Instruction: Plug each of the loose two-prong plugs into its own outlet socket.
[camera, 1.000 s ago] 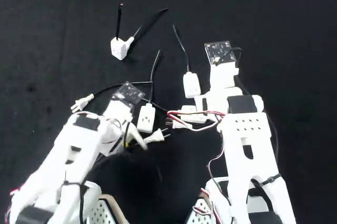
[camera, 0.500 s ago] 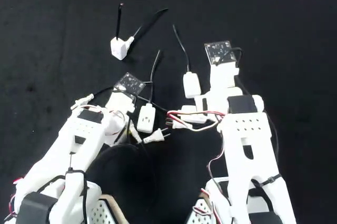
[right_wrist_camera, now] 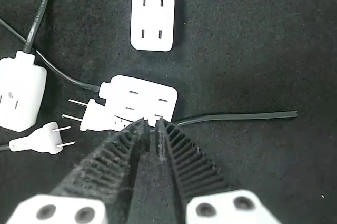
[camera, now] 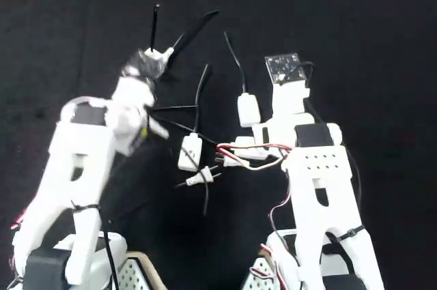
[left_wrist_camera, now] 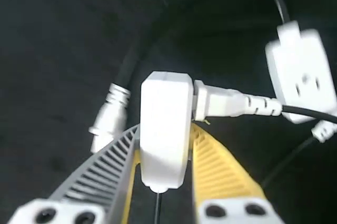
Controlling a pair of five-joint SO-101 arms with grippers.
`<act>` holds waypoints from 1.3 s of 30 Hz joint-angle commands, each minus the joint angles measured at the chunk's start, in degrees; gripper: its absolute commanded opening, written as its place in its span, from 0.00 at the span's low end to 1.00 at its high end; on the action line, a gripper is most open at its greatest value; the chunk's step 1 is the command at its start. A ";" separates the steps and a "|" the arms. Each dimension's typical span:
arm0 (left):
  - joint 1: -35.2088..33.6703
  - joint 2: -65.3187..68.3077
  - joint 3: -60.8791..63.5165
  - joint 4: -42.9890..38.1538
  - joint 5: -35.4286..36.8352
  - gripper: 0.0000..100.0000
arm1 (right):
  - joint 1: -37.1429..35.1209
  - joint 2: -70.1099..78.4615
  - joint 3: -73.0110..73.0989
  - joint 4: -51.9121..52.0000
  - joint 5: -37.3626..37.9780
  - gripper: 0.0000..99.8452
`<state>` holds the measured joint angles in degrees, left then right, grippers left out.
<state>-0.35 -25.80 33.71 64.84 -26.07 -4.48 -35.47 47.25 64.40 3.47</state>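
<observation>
Black cloth-covered surface point(camera: 382, 44) seen from above, with two white robot arms and a scatter of white sockets, white plugs and thin black cords.

The left arm point(camera: 75, 160) stretches toward the far left of the surface. Its left jaws, one grey and one yellow, are clamped on the sides of a held socket block point(left_wrist_camera: 164, 129), a smooth white oblong with rounded corners. A ribbed-collar plug point(left_wrist_camera: 226, 103), also white, is seated in that block's side. Near it lies a square white socket point(left_wrist_camera: 301, 71) on a black cord.

The right arm point(camera: 317, 167) sits at the centre right. Its right jaws are drawn almost together with nothing between them, their tips at the edge of a flat socket block point(right_wrist_camera: 141, 100). A first loose plug point(right_wrist_camera: 95, 118) touches that block's side, its two metal prongs pointing away from it. A second loose plug point(right_wrist_camera: 39, 140) lies just beside the first, prongs bare. A four-slot socket point(right_wrist_camera: 152, 13) lies apart, beyond the flat block. A corded socket point(right_wrist_camera: 18, 97) rests near the second plug.
</observation>
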 commanded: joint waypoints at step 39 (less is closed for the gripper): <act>-7.96 67.08 -85.32 29.36 -8.09 0.23 | 0.53 -1.27 -0.13 -0.88 -0.26 0.03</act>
<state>-8.09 42.33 -42.68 84.00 -33.19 -4.48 -35.47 47.25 64.40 3.47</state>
